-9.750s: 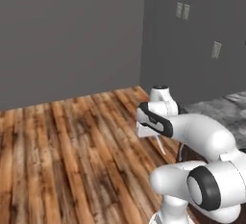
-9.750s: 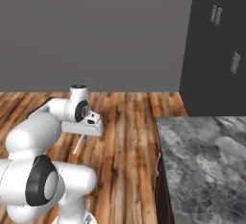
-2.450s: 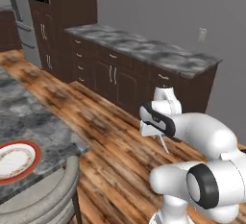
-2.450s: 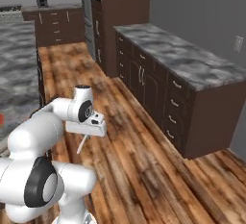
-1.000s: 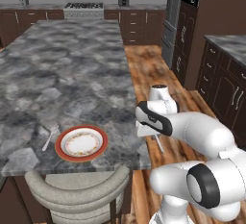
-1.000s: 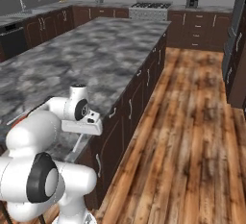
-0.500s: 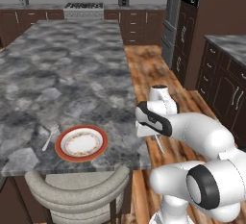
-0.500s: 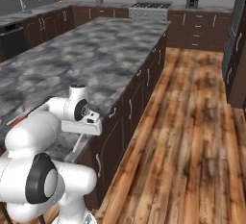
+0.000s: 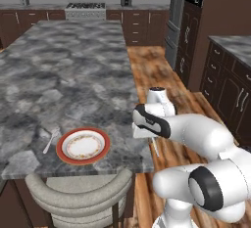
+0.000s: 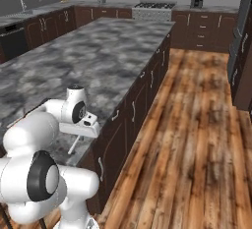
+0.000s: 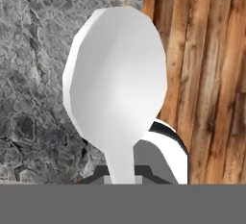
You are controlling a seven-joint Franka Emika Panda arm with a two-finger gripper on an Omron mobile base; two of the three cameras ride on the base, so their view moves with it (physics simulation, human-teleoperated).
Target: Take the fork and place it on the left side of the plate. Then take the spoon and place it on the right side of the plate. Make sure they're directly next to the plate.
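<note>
The plate [image 9: 63,147], red-orange rimmed with a white centre, lies near the front edge of the grey stone island [image 9: 63,75]. The fork [image 9: 49,141] lies just left of it, close to the rim. My gripper [image 9: 150,137] hangs to the right of the plate, past the island's right edge, shut on the spoon [image 9: 155,148], whose thin handle slants downward. From the other side, the gripper [image 10: 82,130] and the spoon [image 10: 74,144] sit over the counter's corner. In the hand view the spoon's round white bowl [image 11: 115,79] looms large over the counter edge and the wood floor.
A grey curved chair back [image 9: 78,193] stands against the island's front edge below the plate. Dark cabinets [image 9: 230,80] line the right wall across a wooden floor aisle [image 10: 197,125]. A stove [image 9: 86,11] and more cabinets run along the far wall.
Since the oldest frames the base has driven through the kitchen to the island, shifting the whole view. Over the last second the arm and gripper have shifted slightly left toward the plate; the spoon stays in the grip.
</note>
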